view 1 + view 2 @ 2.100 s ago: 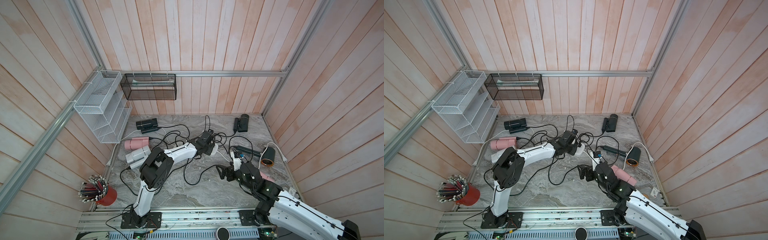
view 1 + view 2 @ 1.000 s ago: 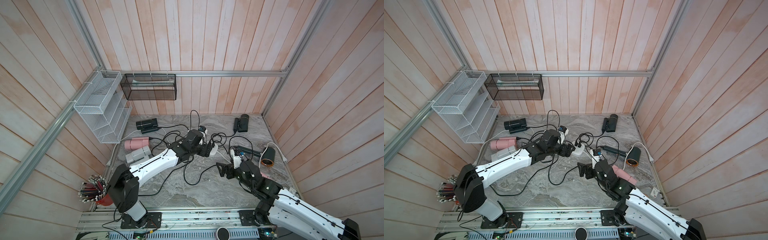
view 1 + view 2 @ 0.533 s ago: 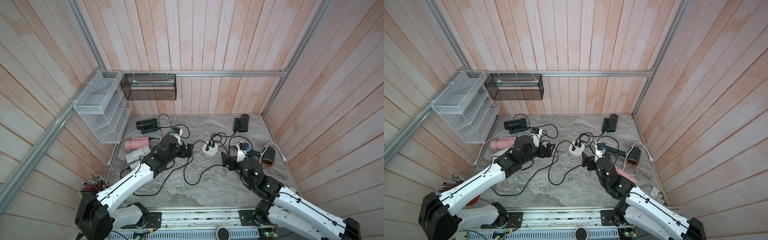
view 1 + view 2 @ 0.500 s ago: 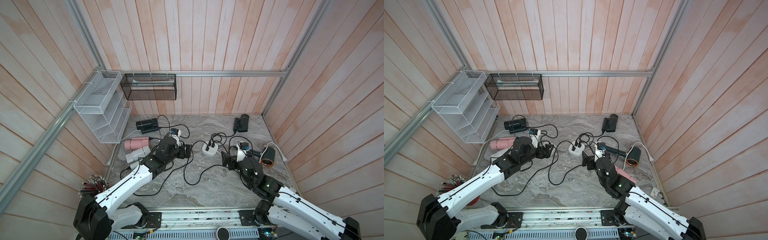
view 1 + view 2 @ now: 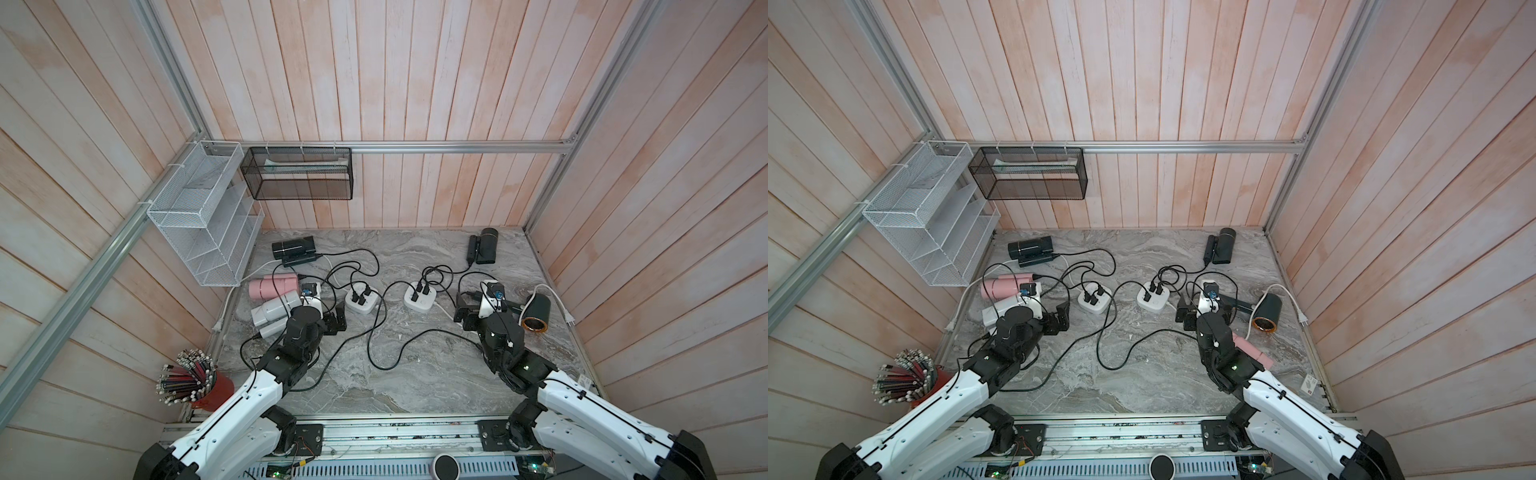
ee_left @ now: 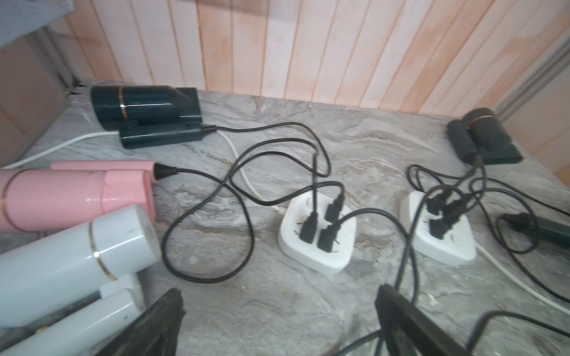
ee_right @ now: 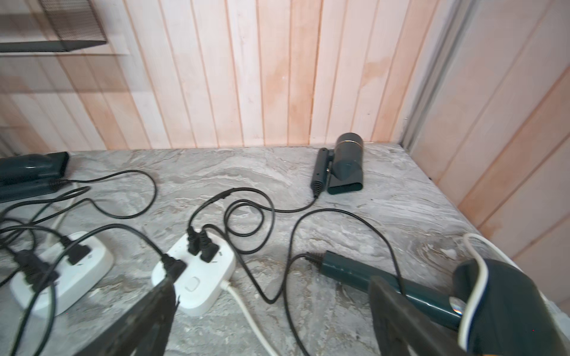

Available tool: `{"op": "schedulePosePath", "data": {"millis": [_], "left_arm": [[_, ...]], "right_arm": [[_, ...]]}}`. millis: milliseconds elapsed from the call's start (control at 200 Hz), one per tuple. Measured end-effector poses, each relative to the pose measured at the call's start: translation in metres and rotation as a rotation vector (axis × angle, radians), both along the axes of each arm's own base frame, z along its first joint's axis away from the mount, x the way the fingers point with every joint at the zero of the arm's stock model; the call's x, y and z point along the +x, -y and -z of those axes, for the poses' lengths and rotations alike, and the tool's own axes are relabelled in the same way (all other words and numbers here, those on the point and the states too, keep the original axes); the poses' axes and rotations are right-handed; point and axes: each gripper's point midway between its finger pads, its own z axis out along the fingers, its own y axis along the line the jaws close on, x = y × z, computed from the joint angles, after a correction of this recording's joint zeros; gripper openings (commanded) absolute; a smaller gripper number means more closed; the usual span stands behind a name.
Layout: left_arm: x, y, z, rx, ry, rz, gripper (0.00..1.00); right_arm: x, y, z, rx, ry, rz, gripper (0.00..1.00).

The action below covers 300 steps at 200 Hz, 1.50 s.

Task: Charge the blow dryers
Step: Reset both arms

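Done: six blow dryers (image 5: 276,308) apparently plugged into central power strips (image 6: 317,257).
Remaining: nothing evident.
Left tool (image 6: 279,294): spread, empty.
Right tool (image 7: 273,283): spread, empty.

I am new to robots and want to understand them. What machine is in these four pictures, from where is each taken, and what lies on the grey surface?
It is a robot with two white arms, each ending in a pincer. Two pictures look down from one camera head above; the other two come from a camera on each wrist. On the marble table lie a black blow dryer, a pink blow dryer, a light grey blow dryer and others; black cords lead to two white power strips. The left pincer and the right pincer are open and hold nothing.
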Motion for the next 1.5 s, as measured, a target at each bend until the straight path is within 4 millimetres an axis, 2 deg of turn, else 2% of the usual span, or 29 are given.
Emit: {"op": "schedulePosePath", "data": {"millis": [120, 275, 580, 770, 1115, 1350, 1500], "left_arm": [[0.006, -0.028, 0.009, 0.033, 0.015, -0.076, 1.00], [0.017, -0.060, 0.018, 0.053, 0.021, -0.156, 1.00], [0.033, -0.087, 0.040, 0.128, 0.050, -0.186, 1.00], [0.034, -0.084, 0.058, 0.157, 0.068, -0.144, 1.00], [0.053, -0.079, 0.041, 0.188, 0.193, -0.088, 1.00], [0.061, -0.078, 0.041, 0.179, 0.236, -0.073, 1.00], [0.065, -0.081, 0.051, 0.178, 0.227, -0.075, 1.00]], "right_arm": [[0.013, 0.023, 0.002, 0.009, 0.005, 0.064, 1.00], [0.021, 0.041, 0.004, 0.014, 0.024, 0.107, 0.99], [0.024, 0.076, 0.031, 0.007, 0.024, 0.185, 0.99], [0.029, 0.092, 0.048, -0.001, 0.008, 0.232, 0.99], [0.042, 0.109, 0.068, -0.023, -0.002, 0.282, 0.99], [0.051, 0.118, 0.071, -0.028, 0.018, 0.298, 0.99], [0.054, 0.124, 0.072, -0.018, 0.035, 0.301, 0.99]]}}
